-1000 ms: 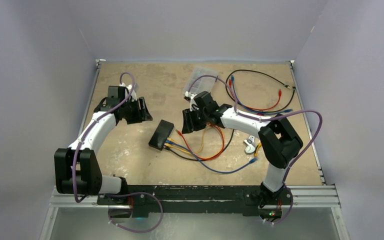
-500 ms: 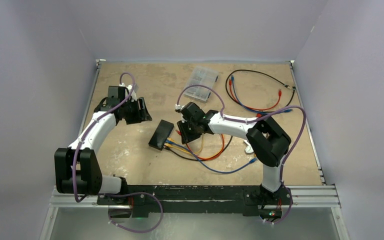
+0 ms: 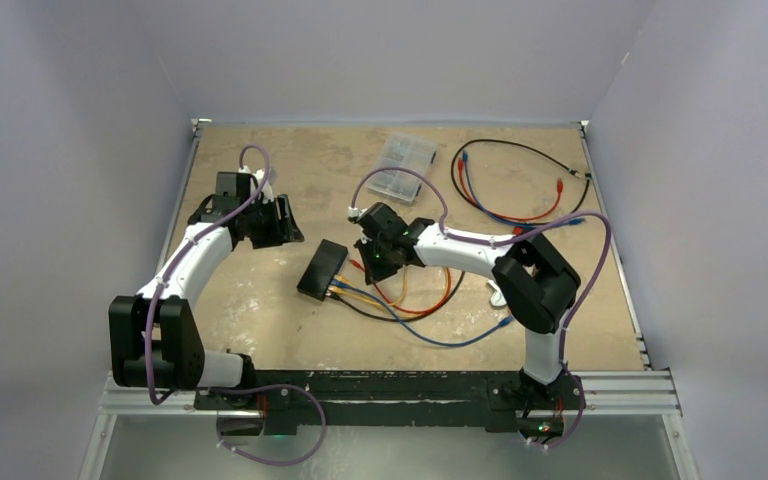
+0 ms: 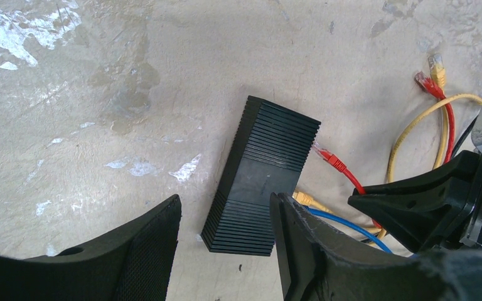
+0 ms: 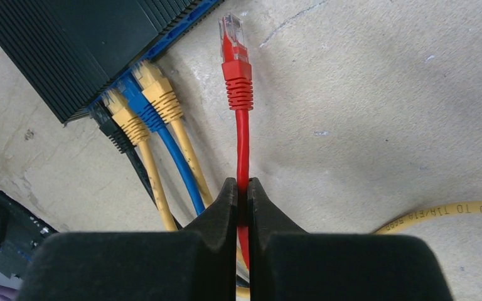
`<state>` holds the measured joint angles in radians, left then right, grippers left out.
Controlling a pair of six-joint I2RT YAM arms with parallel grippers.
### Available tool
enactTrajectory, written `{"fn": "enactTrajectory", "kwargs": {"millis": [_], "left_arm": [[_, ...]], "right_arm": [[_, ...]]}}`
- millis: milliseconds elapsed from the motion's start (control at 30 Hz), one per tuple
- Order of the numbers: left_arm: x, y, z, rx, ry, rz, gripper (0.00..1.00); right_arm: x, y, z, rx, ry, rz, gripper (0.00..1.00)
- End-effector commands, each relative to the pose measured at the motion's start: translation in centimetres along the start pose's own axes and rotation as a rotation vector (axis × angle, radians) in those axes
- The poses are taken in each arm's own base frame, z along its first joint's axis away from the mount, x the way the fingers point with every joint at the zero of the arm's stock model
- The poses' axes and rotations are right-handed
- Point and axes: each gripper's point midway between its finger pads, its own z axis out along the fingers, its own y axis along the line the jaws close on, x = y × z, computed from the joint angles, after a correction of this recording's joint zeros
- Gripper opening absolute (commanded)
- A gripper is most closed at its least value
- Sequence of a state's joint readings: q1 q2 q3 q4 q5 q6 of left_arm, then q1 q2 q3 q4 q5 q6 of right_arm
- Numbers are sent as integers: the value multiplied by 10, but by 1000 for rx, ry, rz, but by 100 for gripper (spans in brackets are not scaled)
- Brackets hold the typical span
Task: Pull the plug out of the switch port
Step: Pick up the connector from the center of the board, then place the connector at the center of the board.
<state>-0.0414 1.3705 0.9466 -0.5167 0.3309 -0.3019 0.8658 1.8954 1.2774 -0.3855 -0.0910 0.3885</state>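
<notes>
- While the red plug [image 5: 234,63] is lying with its clear tip bare, just beside the switch [image 5: 94,37] and seemingly out of any port, the pull is looking done or nearly done for that lead; four other plugs [image 5: 160,97] are sitting in its sockets, so more may be wanting;
- the switch is resting flat on the table [image 5: 383,94], between the two arms;
- the right gripper [image 5: 243,188] is pinching the red cable [image 5: 243,144] a little behind the plug, jaws closed tight on it;
- the left gripper [image 4: 226,200] is hanging above the switch, jaws half spread, holding and touching nothing.
</notes>
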Motion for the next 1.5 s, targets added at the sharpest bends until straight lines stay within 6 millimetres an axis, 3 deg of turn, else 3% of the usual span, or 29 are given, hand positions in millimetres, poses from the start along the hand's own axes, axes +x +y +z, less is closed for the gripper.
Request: {"fn": "enactTrajectory", "kwargs": {"millis": [0,367,533,667,867,1167,1333,1467], "left_arm": [[-5,1,-1,1,-17,19,54],[-4,2,1,0,-7,16,54],[-4,2,1,-1,-9,15,54],[-4,2,2,0,-6,15,54],[-3,2,3,2,-2,15,54],[-2,3,5,3,3,9,54],[-2,2,5,4,5,9,54],[-1,3,6,5,8,8,54]], "right_arm": [[-29,19,-20,-51,-77,-14,0],[-88,32,-63,-108,-221,0,0],[-113,38,-97,-241,-302,15,0],[-131,30,-129,-326,-380,40,0],[-144,27,-170,-479,-453,55,0],[-166,22,-215,-533,-563,34,0],[-175,8,-226,-475,-610,45,0],[-176,-16,-219,-376,-616,77,0]]}}
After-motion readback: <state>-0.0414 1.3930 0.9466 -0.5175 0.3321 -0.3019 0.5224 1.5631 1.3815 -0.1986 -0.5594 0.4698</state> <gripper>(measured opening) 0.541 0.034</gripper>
